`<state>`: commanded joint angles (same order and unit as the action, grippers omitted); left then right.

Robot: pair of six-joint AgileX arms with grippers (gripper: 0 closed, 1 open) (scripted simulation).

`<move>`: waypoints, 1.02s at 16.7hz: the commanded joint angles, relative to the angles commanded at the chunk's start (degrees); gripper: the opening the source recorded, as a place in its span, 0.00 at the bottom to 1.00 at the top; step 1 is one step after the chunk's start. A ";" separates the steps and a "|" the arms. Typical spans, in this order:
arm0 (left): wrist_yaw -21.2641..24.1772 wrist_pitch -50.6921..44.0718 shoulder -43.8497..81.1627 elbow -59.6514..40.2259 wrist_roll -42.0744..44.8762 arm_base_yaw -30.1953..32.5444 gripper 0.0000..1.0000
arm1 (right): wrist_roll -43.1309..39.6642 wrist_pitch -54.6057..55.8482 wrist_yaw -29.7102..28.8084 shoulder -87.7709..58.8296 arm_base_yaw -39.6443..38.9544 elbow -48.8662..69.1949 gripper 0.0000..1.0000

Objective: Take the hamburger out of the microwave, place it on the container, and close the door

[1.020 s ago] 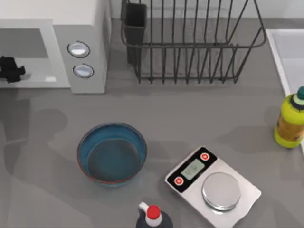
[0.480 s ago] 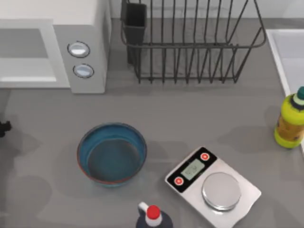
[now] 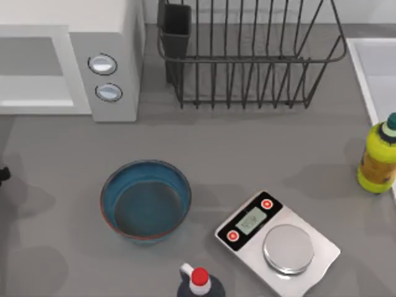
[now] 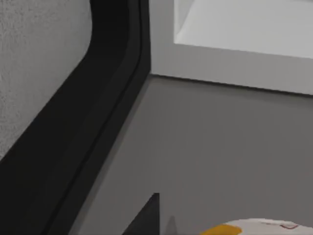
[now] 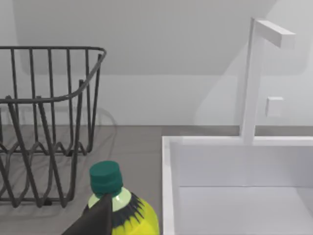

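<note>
Fingers (image 4: 146, 215) of my left gripper (image 3: 2, 174) clasp the small white-paper-wrapped hamburger (image 4: 254, 228) with its orange-yellow patch, above the grey table (image 3: 247, 154) at its left edge, in front of the open white boxy microwave (image 3: 111, 37). The round blue bowl container (image 3: 146, 199) sits well apart, toward the middle. My right arm idles near the yellow-green plastic bottle (image 3: 377, 158).

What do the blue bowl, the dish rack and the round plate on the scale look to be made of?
The container: probably glazed ceramic or plastic, with smooth blue walls, a thin reddish rim and a dark inside; the look leaves it open. The dish rack: thin dark wire, likely coated metal, matte. The scale plate: brushed metal by its silvery sheen.
</note>
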<state>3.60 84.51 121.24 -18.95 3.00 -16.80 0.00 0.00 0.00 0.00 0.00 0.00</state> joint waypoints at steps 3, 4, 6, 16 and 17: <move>-0.02 -2.02 -2.07 -0.36 -0.02 0.00 0.00 | 0.00 0.00 0.00 0.00 0.00 0.00 1.00; -0.04 -3.83 -3.79 -0.52 -0.02 0.01 0.00 | 0.00 0.00 0.00 0.00 0.00 0.00 1.00; -0.10 -8.72 -8.35 -0.86 -0.02 0.01 0.00 | 0.00 0.00 0.00 0.00 0.00 0.00 1.00; -0.42 -38.23 -34.81 -3.24 -0.01 -0.12 0.00 | 0.00 0.00 0.00 0.00 0.00 0.00 1.00; -0.44 -39.32 -35.90 -3.37 -0.01 -0.13 0.00 | 0.00 0.00 0.00 0.00 0.00 0.00 1.00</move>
<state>3.17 45.19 85.35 -22.32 3.00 -16.93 0.00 0.00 0.00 0.00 0.00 0.00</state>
